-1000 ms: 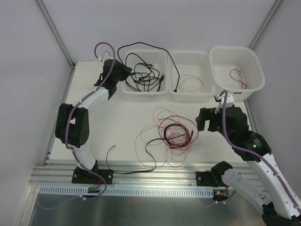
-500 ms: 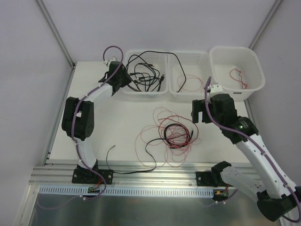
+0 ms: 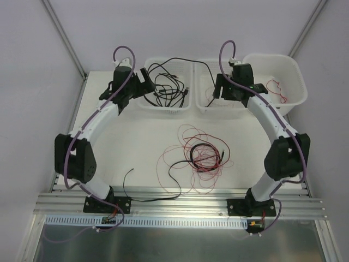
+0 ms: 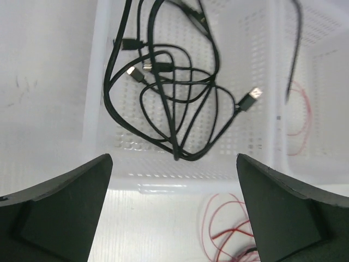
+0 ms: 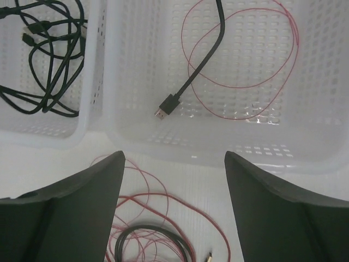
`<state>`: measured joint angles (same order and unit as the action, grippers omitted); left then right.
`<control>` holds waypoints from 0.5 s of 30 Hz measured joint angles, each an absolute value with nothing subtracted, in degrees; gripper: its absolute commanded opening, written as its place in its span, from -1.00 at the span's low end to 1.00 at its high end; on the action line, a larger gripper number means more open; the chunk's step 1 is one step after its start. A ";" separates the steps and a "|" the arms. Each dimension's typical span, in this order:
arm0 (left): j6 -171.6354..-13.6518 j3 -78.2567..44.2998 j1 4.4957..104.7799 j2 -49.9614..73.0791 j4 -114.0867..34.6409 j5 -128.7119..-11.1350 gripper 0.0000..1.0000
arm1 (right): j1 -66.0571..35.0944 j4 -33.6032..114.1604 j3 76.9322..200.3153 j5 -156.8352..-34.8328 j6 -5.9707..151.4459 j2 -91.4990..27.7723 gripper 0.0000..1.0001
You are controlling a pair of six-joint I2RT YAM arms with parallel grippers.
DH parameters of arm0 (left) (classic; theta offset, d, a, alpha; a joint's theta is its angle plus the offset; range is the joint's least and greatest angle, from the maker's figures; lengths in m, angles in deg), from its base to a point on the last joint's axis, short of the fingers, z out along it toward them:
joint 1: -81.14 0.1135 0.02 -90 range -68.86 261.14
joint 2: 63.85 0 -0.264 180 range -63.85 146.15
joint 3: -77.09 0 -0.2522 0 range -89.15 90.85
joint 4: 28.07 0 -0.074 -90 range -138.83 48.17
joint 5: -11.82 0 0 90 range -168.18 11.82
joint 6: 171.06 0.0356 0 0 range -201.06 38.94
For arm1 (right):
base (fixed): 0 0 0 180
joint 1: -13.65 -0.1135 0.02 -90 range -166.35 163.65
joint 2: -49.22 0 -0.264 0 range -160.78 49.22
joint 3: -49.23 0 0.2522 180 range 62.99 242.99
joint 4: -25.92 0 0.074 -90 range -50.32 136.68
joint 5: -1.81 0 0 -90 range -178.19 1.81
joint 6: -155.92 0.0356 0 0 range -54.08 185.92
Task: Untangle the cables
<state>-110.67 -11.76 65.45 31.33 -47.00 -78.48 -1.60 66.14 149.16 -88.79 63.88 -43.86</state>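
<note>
Left gripper [image 4: 173, 158] and right gripper [image 5: 173, 154] gape empty, seemingly above the cables [image 4: 250, 100].

- My left basket [image 4: 98, 82] was white, dotted with holes; its cables [image 4: 163, 109] black.
- The middle basket [image 5: 180, 150]'s wire [image 5: 297, 43] was red.
- Toward six o'clock, the table [image 3: 136, 136] was white, the coils [image 3: 204, 155] red and black.

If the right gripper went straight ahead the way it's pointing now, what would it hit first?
Probably the near rim of the middle basket, with the plug of the black cable just beyond. The right gripper has its jaws open; depth is hard to judge.
</note>
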 measured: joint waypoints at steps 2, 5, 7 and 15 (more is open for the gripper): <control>-109.99 -12.81 65.45 25.60 -47.17 -77.58 0.98 | -0.99 64.61 151.70 -88.95 65.82 -49.37 0.52; -109.79 -14.19 65.45 17.38 -46.76 -75.29 0.99 | -0.35 62.27 154.38 -88.40 68.19 -56.60 0.33; -109.66 -15.70 65.43 13.25 -46.43 -73.82 0.98 | 0.04 60.65 155.67 -87.85 69.72 -61.24 0.21; -104.09 -32.57 65.43 -3.40 -48.59 -72.97 0.98 | 1.61 55.65 160.18 -84.97 75.00 -73.52 -0.13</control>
